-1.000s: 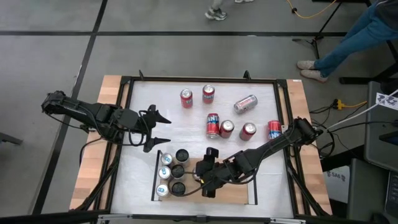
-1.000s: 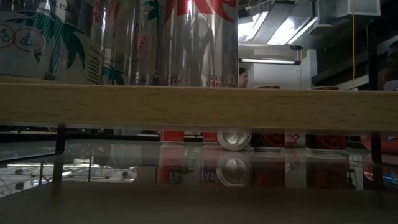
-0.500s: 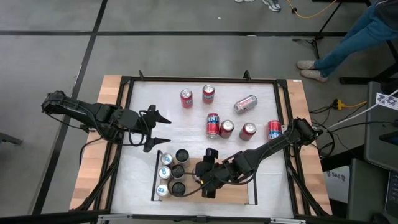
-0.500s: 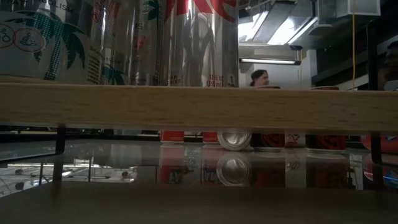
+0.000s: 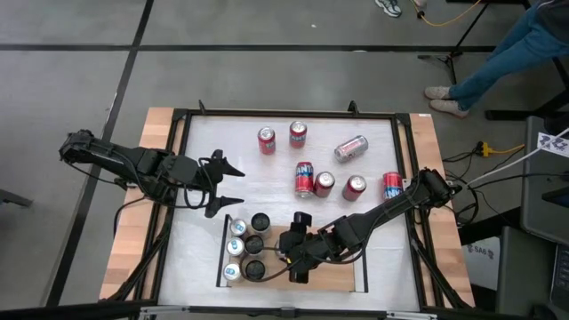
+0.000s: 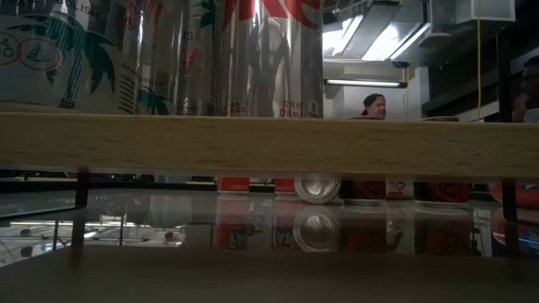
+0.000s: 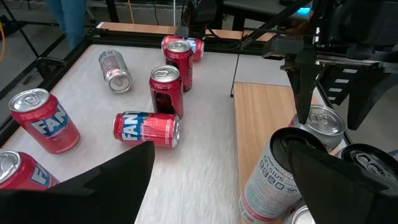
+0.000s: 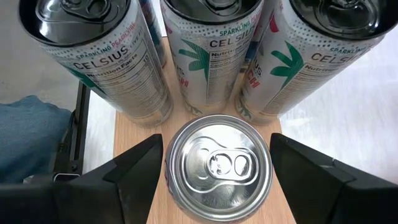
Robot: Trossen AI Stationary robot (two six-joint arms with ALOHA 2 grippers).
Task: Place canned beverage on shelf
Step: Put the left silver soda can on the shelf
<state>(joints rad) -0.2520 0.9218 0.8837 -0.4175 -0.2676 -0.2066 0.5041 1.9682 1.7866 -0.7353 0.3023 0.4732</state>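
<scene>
The light-wood shelf (image 5: 345, 277) with black rails lies at the table's near middle. Several silver Celsius cans (image 5: 255, 243) stand upright on its left part, three of them in the right wrist view (image 8: 211, 56). My right gripper (image 5: 286, 244) is over the shelf, just right of these cans, shut on a silver can (image 8: 217, 165) whose top faces the wrist camera. My left gripper (image 5: 240, 187) hangs open and empty over the white table, beyond the shelf's far left corner. In the low view the cans' bottoms (image 6: 269, 108) rest on the shelf panel (image 6: 269, 143). My right gripper pinches the silver can's round wall (image 8: 169, 163) near its top rim, between its two fingers (image 8: 134, 177), one on each side. The fingers point down from above, as the left wrist view shows (image 7: 303, 93). The can stands upright over the shelf's wood (image 8: 140, 140), beside the Celsius cans.
Several red cans (image 5: 324, 184) stand or lie on the white table beyond the shelf, two more at the far side (image 5: 298, 134), and a silver can (image 5: 351, 148) lies on its side. The shelf's right part is bare wood. A person's legs (image 5: 498, 62) show past the far right corner.
Neither arm nor any can has moved. A person in the room behind has walked toward the right in the low view.
</scene>
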